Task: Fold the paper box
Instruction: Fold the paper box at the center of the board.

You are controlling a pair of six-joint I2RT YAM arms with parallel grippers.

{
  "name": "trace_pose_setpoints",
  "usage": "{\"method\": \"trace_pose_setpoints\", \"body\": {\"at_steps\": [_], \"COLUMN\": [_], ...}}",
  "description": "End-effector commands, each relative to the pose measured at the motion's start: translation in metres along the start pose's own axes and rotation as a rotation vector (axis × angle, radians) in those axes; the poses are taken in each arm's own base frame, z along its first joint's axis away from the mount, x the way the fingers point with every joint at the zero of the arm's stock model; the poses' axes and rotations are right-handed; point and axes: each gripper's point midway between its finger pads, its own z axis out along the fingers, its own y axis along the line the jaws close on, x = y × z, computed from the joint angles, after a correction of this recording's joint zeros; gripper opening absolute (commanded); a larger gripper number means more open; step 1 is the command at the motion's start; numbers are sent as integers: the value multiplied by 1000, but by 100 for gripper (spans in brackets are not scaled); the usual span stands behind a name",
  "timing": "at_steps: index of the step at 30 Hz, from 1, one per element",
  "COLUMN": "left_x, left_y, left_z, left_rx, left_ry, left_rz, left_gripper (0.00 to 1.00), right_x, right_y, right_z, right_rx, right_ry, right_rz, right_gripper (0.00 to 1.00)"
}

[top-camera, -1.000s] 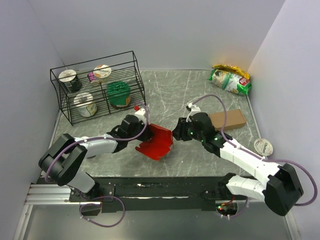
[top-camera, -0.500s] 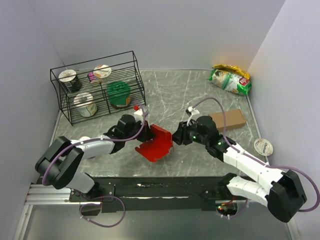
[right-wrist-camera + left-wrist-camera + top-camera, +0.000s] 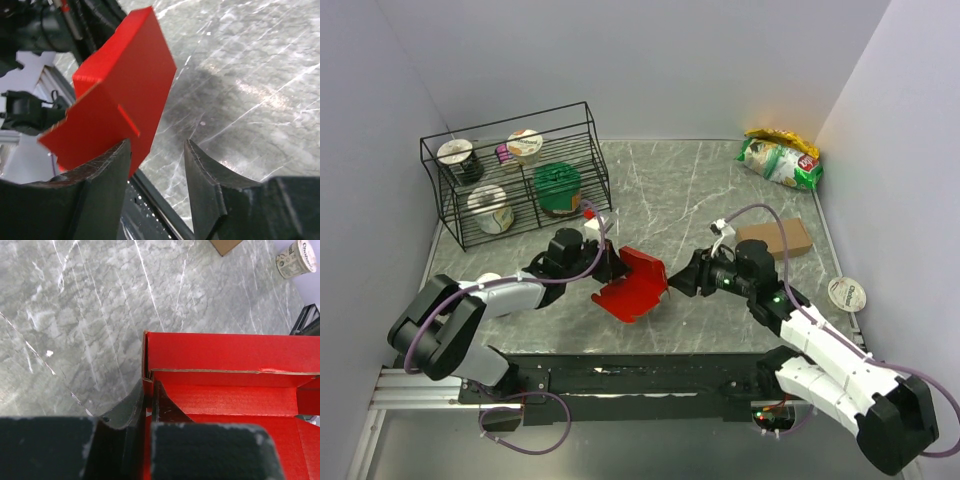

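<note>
The grey marble desk [image 3: 670, 190] carried the partly folded red paper box [image 3: 635, 285] near its front centre. The left hand [image 3: 611, 270] pinched the box's left wall, fingers nearly together. The right hand [image 3: 678, 284] stood parted just beside the box's right edge, holding nothing.

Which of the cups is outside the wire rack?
The white cup near the right edge of the table; the four others stand in the black wire rack.
</note>
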Motion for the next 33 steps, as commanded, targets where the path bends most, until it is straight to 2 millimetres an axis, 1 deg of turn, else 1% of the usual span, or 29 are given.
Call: {"method": "trace_pose_setpoints", "body": {"at_steps": [1, 7, 9, 14, 20, 21, 27, 33], "left_x": [-15, -14, -12, -11, -12, -12, -11, -10], "left_y": [-14, -15, -13, -9, -10, -10, -9, -11], "left_z": [-3, -3, -3, -2, -2, -1, -1, -1], "left_rx": [72, 75, 66, 49, 53, 54, 50, 52], "left_ry": [-50, -43, -37, -37, -42, -41, -35, -35], "left_rz": [17, 24, 21, 8, 5, 6, 7, 8], "left_gripper": [1, 1, 1, 1, 1, 1, 1, 1], "right_x": [-12, -14, -18, -20, -20, -18, -21, -23], "right_y": [21, 28, 32, 33, 30, 33, 33, 39], "right_z": [-9, -7, -6, -3, 3, 5, 11, 17], "right_rx": [-107, -155, -174, -172, -136, -141, -124, -121], "right_ry": [-54, -62, -73, -68, -66, -58, -73, -78], "right_rz": [-41, -53, -62, -79, -76, -77, -84, -105], "right_gripper": [56, 59, 59, 60, 61, 61, 61, 61]}}
